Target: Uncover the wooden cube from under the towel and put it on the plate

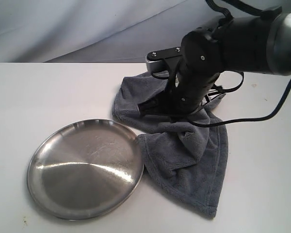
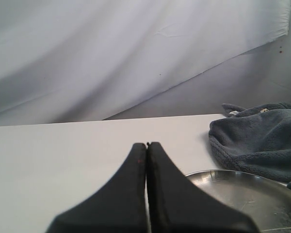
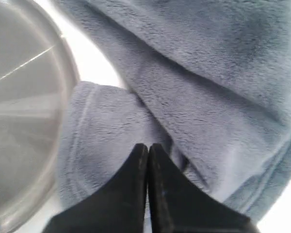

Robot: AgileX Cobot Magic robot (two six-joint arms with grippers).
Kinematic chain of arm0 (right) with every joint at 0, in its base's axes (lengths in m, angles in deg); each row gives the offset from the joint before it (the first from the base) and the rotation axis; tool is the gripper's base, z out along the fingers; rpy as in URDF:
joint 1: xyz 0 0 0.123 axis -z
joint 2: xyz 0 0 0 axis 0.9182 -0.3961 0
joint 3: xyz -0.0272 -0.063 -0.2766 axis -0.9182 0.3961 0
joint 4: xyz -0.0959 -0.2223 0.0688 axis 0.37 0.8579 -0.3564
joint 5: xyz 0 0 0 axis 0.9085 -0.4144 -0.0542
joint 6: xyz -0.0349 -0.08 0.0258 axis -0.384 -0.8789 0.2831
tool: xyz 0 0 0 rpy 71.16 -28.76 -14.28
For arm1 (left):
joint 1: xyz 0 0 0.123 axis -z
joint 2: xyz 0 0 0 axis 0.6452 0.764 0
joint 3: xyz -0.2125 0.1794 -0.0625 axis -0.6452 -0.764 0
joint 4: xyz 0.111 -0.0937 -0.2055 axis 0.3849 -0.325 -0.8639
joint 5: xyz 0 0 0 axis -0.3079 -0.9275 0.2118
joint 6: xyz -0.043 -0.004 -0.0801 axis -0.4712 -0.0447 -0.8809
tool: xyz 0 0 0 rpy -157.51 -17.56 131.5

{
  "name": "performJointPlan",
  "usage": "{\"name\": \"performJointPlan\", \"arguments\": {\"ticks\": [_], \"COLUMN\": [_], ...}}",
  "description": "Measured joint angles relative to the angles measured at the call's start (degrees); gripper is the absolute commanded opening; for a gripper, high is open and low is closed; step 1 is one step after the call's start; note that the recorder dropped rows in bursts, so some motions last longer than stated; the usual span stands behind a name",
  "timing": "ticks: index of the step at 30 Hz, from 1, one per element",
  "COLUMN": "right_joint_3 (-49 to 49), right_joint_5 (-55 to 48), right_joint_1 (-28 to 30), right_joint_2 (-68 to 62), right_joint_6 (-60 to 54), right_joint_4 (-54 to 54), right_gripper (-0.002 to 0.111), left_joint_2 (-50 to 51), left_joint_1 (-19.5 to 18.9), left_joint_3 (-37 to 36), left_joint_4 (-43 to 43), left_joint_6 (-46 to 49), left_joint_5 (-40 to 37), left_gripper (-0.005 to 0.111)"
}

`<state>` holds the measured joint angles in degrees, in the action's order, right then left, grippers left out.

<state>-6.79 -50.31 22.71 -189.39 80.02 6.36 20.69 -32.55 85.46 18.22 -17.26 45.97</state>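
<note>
The dark blue-grey towel (image 1: pixel 194 170) lies crumpled on the white table, right of the round silver plate (image 1: pixel 87 170), which has nothing on it. The wooden cube is hidden; no part of it shows. My right gripper (image 1: pixel 145 109) is low over the towel's upper folds, its jaws shut with no cloth seen between them. In the right wrist view the gripper (image 3: pixel 147 146) hangs above a towel (image 3: pixel 208 97) fold beside the plate (image 3: pixel 19 121) rim. My left gripper (image 2: pixel 146 144) is shut and holds nothing, hovering near the plate (image 2: pixel 242 194) with the towel (image 2: pixel 262 141) beyond.
The white tabletop (image 1: pixel 48 92) stretches left of and behind the plate. A grey-white backdrop cloth (image 1: pixel 87 29) hangs behind the table. The right arm's black cable (image 1: pixel 262 116) loops above the table right of the towel.
</note>
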Motion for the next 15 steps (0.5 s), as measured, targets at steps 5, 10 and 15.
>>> {"name": "performJointPlan", "arguments": {"ticks": [5, 10, 15], "right_joint_3": [0.0, 0.0, 0.0], "right_joint_5": [-1.0, -0.4, 3.4], "right_joint_1": [0.0, 0.0, 0.0], "right_joint_2": [0.0, 0.0, -0.1], "right_joint_6": [8.7, 18.8, 27.3], "right_joint_4": [12.1, 23.1, 31.8], "right_gripper": [0.0, 0.0, 0.0], "left_joint_2": [0.0, 0.0, 0.0], "left_joint_1": [0.0, 0.0, 0.0], "left_joint_3": [0.0, 0.0, 0.0], "left_joint_4": [0.0, 0.0, 0.0], "left_joint_6": [0.0, 0.0, 0.0], "left_joint_5": [0.0, 0.0, 0.0], "left_gripper": [0.0, 0.0, 0.0]}}
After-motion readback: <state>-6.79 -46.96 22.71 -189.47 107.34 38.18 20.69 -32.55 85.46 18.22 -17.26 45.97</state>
